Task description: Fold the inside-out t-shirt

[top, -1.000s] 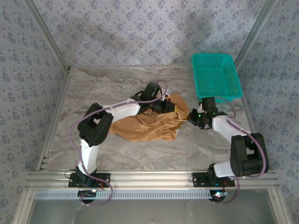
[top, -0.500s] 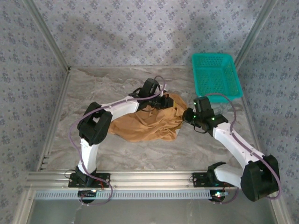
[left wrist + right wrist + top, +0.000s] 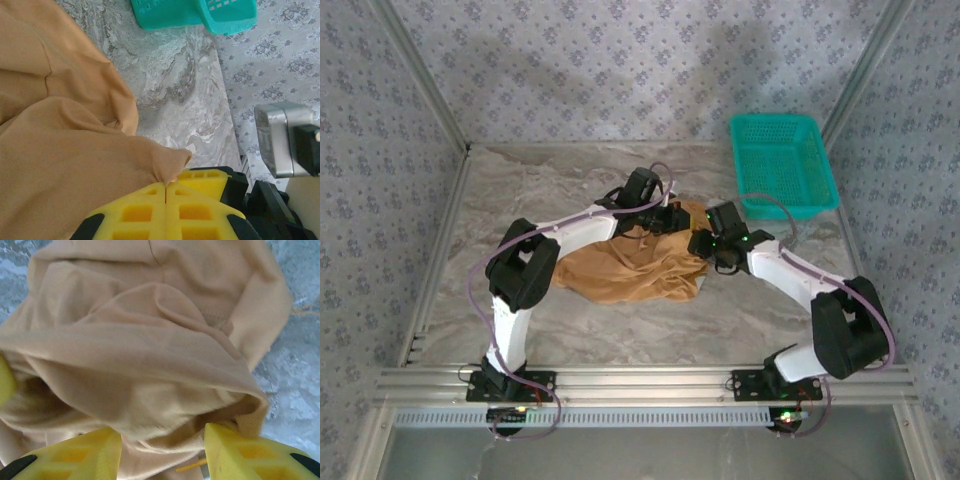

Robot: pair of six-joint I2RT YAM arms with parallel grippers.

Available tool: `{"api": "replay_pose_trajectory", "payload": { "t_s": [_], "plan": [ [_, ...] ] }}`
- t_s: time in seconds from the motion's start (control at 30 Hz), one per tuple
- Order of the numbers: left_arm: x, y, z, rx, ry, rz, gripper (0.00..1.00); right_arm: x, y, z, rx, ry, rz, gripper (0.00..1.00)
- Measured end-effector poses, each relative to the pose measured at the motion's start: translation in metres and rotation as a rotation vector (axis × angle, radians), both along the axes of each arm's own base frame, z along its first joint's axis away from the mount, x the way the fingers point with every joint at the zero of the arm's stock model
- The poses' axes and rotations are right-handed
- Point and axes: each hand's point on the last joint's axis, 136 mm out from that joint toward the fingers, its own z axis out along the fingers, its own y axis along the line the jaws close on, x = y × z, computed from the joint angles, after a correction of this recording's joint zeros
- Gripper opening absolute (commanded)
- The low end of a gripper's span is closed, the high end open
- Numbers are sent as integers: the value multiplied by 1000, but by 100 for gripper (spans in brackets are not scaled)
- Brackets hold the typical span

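On marbled tabletop [image 3: 520,190], crumpled caramel cloth t-shirt [image 3: 640,268] is pinched in closed left gripper [image 3: 165,186]; right gripper [image 3: 162,434] is spread partway around bunched fabric.

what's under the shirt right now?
The shirt lies bunched on the marble table. Beneath it, the cloth hides everything; the left gripper pinches one fold.

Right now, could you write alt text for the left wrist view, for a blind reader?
The left gripper is shut on a fold of the tan shirt, which covers the left side. Beyond it lie the marble table and a teal basket at the top.
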Motion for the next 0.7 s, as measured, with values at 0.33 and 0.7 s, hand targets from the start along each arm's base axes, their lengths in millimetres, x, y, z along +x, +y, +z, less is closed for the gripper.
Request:
{"api": "replay_pose_trajectory", "payload": {
  "t_s": [0.33, 0.7],
  "plan": [
    [2, 2, 0, 2, -1, 7, 0, 26, -11, 6, -27, -32, -75, 16],
    [10, 9, -1, 9, -15, 15, 0, 28, -11, 37, 67, -30, -58, 0]
  ]
}}
